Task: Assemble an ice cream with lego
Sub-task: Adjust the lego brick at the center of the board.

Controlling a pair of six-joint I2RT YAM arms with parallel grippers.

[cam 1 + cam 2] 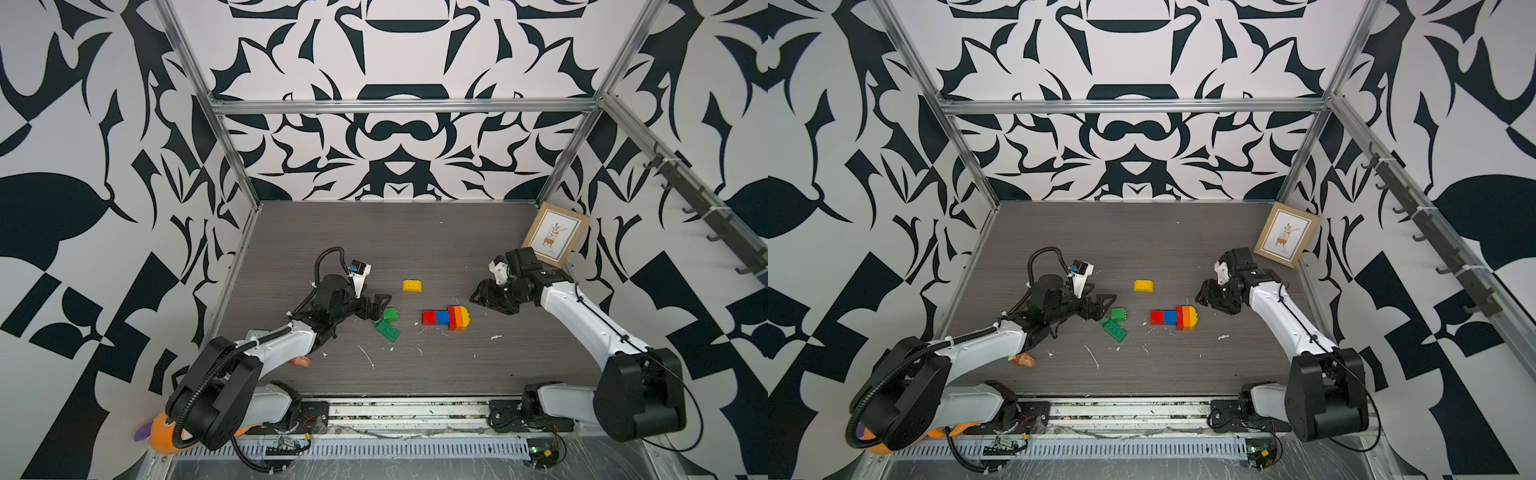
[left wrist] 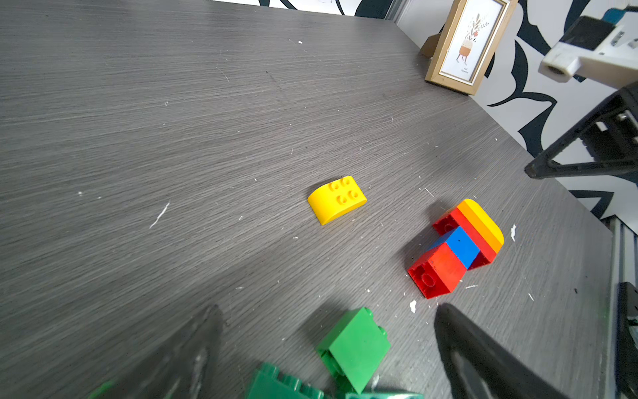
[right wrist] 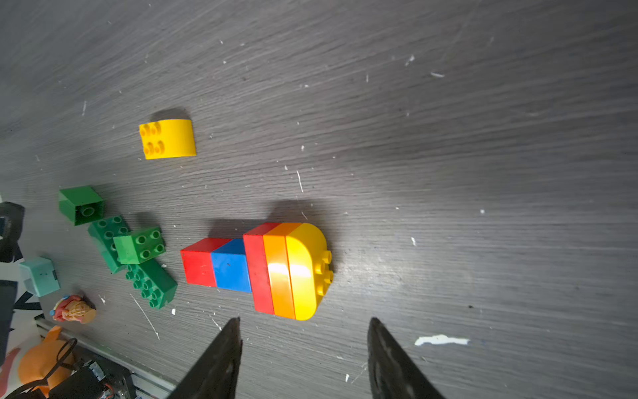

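Observation:
A lego stack [image 1: 445,319] lies on its side mid-table: red, blue, red and orange bricks capped by a yellow dome [image 3: 307,271]. A loose yellow dome brick [image 1: 412,285] sits behind it. Several green bricks [image 1: 388,323] lie in a cluster to the left. My left gripper [image 2: 328,311] is open at that cluster, with one square green brick [image 2: 355,349] lying below its raised fingers, untouched. My right gripper [image 3: 305,321] is open and holds nothing. Its tips stand just short of the stack's dome end, seen to the right of the stack in both top views [image 1: 1206,296].
A framed picture [image 1: 555,233] leans at the back right corner. A crumpled orange-red wrapper [image 1: 1025,359] lies by the left arm, with a small teal box [image 3: 38,276] near it. An orange plush toy [image 1: 166,432] sits off the table's front left. White scraps dot the tabletop.

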